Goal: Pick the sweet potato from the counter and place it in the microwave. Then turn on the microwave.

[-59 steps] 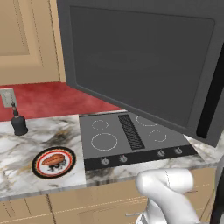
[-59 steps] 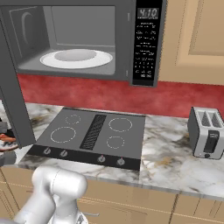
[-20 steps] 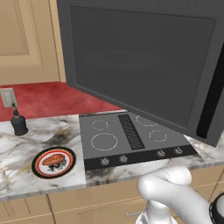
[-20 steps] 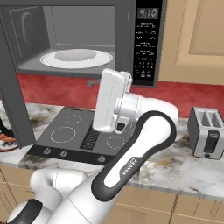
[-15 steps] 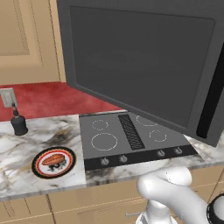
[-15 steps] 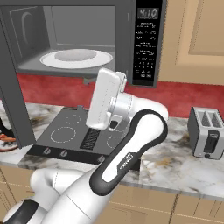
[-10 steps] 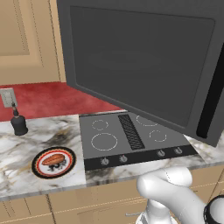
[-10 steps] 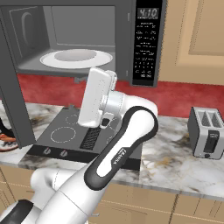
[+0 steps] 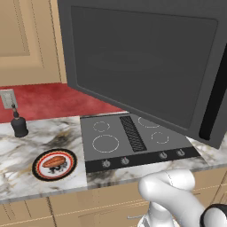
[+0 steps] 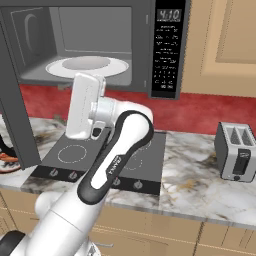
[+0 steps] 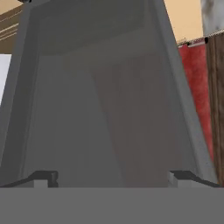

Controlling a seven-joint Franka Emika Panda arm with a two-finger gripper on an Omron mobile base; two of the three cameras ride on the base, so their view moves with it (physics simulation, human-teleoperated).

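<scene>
The sweet potato (image 9: 54,161) lies lengthwise across its plate (image 9: 41,170) on the counter (image 9: 26,150) — well left of the gripper (image 11: 112,177), whose empty jaws stand spread before the microwave (image 10: 170,55) door.

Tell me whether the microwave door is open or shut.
Open: the microwave door swings out over the cooktop, baring the empty turntable.

Reddish-brown sweet potato (image 9: 54,161), red-rimmed plate (image 9: 41,170)

Sweet potato (image 9: 54,161) on plate (image 9: 42,170), microwave (image 9: 146,62) door open
</scene>
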